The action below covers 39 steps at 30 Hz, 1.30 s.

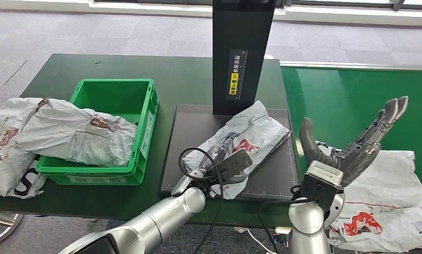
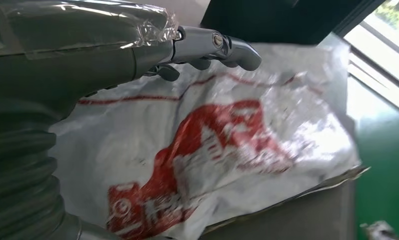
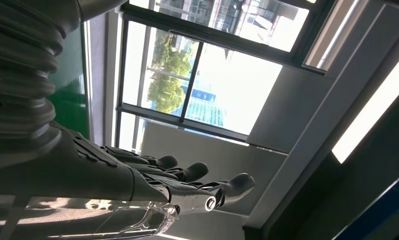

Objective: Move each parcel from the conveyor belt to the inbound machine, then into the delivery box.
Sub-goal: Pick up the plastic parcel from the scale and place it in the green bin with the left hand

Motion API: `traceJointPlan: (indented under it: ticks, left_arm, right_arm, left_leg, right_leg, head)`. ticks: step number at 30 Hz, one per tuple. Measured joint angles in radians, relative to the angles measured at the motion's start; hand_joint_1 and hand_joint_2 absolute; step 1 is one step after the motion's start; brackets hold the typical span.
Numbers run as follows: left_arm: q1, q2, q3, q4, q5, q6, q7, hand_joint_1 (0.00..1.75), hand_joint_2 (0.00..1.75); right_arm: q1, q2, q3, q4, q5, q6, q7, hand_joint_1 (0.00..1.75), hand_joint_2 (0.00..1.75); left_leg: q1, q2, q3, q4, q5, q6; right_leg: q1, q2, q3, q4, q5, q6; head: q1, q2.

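Left hand (image 1: 227,165): lying on the white-and-red parcel (image 1: 246,138), fingers extending over it; whether it is gripping cannot be told. Parcel is resting on the dark inbound machine plate (image 1: 190,129). Right hand (image 1: 357,143): hovering raised over the green conveyor belt (image 1: 346,98), fingers spreading, holding nothing. Green delivery box (image 1: 113,95) is sitting on the green table (image 1: 66,69), carrying a crumpled parcel (image 1: 76,135).

A yellow-and-black label with small Chinese characters (image 1: 234,75), small but readable, is borne by the black upright column of the inbound machine (image 1: 241,53). Red printing on the crumpled white plastic parcel (image 2: 207,150) is blurred and illegible.
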Motion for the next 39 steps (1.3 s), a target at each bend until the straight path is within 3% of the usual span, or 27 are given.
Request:
traceJointPlan:
  ticks: [8, 12, 21, 39]
  left_arm:
    - [0.000, 0.001, -0.141, 0.033, -0.017, 0.003, 0.070, 0.00, 1.75]
    - [-0.001, 0.001, -0.199, 0.048, -0.039, -0.010, 0.112, 1.71, 1.75]
    - [-0.028, 0.001, -0.310, 0.068, -0.100, -0.056, 0.162, 1.75, 1.75]
    - [-0.043, 0.001, -0.330, 0.088, -0.112, -0.042, 0.167, 1.75, 1.75]
  right_arm:
    - [0.000, 0.000, 0.003, -0.005, 0.002, 0.000, 0.000, 0.00, 1.75]
    - [0.001, 0.000, 0.003, -0.009, 0.003, 0.000, 0.000, 0.00, 1.75]
    - [0.001, -0.002, 0.004, -0.009, -0.006, 0.000, 0.000, 0.00, 1.75]
    - [0.001, -0.002, 0.004, -0.009, -0.005, 0.000, 0.000, 0.00, 1.75]
  left_leg:
    - [0.000, 0.000, 0.000, 0.000, 0.000, 0.000]
    - [0.000, 0.000, 0.000, 0.000, 0.000, 0.000]
    - [0.000, -0.002, 0.002, 0.000, 0.000, 0.000]
    - [0.000, -0.001, 0.003, 0.000, 0.000, 0.000]
  right_leg:
    - [0.000, 0.000, 0.000, 0.000, 0.000, 0.000]
    - [0.000, 0.000, 0.000, 0.000, 0.000, 0.000]
    - [0.000, -0.001, 0.003, 0.000, 0.000, 0.000]
    - [0.000, -0.001, 0.004, 0.000, 0.000, 0.000]
  head:
    - [0.000, 0.000]
    - [0.000, 0.000]
    - [0.000, 0.000]
    - [0.000, 0.000]
